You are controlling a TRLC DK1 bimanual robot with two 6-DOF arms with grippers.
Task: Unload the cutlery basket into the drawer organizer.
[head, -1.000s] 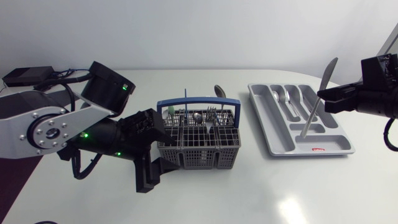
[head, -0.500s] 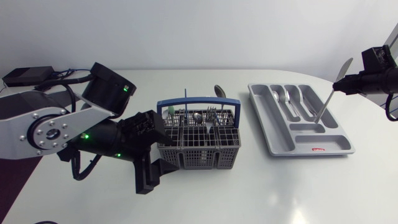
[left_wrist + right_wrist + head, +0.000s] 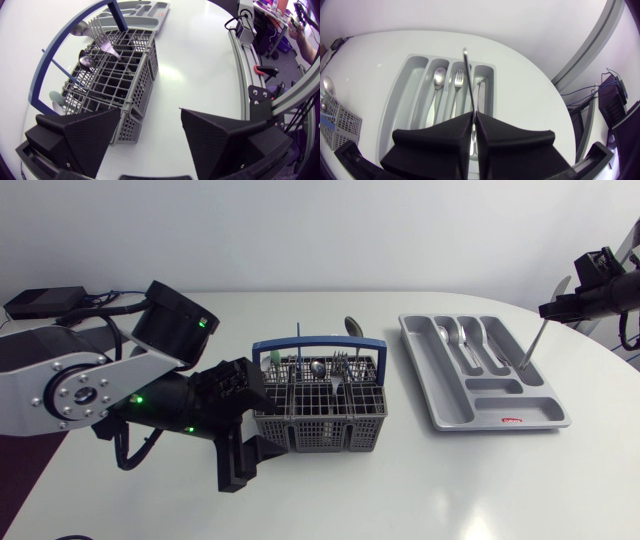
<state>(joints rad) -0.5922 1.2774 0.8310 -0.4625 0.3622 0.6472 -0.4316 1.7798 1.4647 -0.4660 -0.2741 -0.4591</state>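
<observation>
The right claw (image 3: 472,118) is clamped on a knife (image 3: 467,80) that runs straight ahead of it. The knife lies in line with the long slots of the organizer (image 3: 414,64), above the wall beside the fork (image 3: 458,87). Far off, the left claw (image 3: 151,117) gapes beside the basket (image 3: 107,90).

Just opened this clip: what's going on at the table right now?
The right gripper is shut on a silver table knife, holding it tilted with its lower end over the grey plastic drawer organizer. A spoon and a fork already lie in its slots. The left gripper is open beside the grey mesh cutlery basket with the blue handle, which holds more cutlery.
</observation>
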